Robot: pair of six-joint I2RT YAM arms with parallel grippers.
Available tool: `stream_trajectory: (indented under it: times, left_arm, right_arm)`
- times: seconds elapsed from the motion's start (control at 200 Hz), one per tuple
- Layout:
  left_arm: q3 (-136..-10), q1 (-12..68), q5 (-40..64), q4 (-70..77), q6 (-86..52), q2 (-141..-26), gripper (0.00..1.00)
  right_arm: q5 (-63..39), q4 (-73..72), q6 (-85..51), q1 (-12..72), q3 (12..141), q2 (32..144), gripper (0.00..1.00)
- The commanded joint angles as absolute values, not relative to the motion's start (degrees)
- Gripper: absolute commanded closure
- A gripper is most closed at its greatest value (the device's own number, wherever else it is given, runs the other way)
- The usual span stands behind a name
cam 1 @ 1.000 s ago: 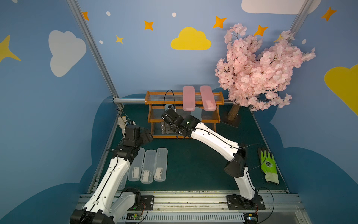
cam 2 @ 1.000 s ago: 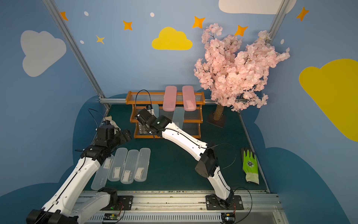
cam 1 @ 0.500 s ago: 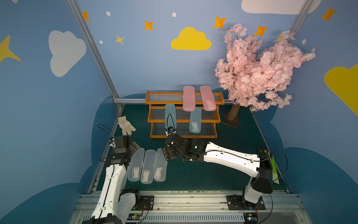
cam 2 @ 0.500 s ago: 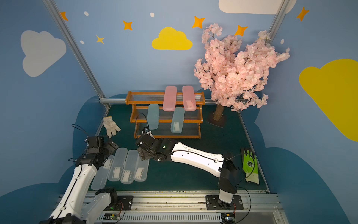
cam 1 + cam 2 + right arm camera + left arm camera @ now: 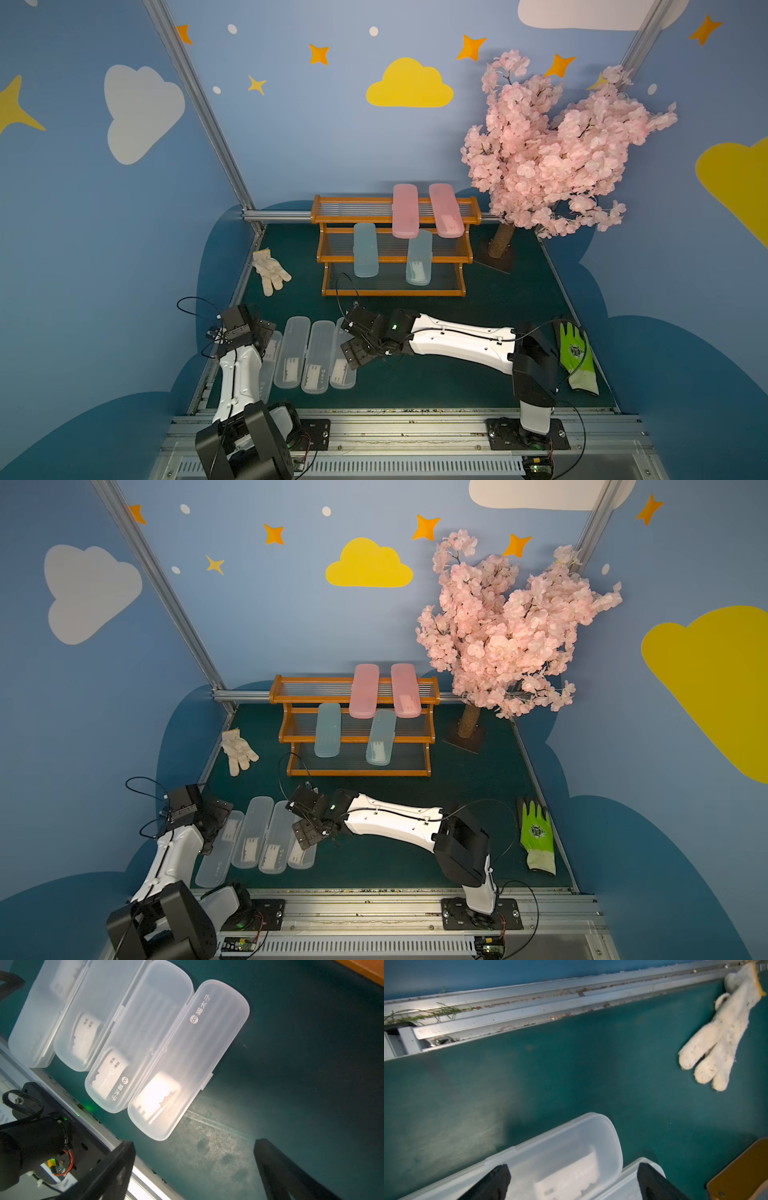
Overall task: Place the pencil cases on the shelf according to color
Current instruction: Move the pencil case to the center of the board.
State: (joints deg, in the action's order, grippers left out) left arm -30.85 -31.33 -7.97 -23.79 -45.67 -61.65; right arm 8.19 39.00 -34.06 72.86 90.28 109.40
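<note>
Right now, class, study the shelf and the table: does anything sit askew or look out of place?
The pink cases jut past the top tier's front on the shelf, and the blue cases overhang the middle tier, so none sits squarely. A white glove and a green glove lie on the table, foreign to the sorting.

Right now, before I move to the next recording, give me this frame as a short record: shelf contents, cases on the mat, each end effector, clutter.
shelf top tier: two pink cases
shelf middle tier: two pale blue cases, overhanging the front
mat: four clear cases in a row, none shelved
left end effector: open, empty, over the row's left-arm end
right end effector: open, empty, at the row's other end
clutter: white glove, green glove, blossom tree
</note>
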Motion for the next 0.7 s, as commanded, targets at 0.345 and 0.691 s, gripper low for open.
stream_trajectory:
  times: [0.345,0.691]
  left_arm:
    - [-30.1,-35.3,-4.0,-16.8,-44.5,-69.0,0.00]
    - [-29.0,-32.1,2.3,-16.8,-43.8,-71.6,0.00]
  right_arm:
    - [8.4,42.6,-30.3,72.8,87.5,108.6,0.05]
    - [9.8,42.3,-31.1,70.6,82.5,105.5,0.05]
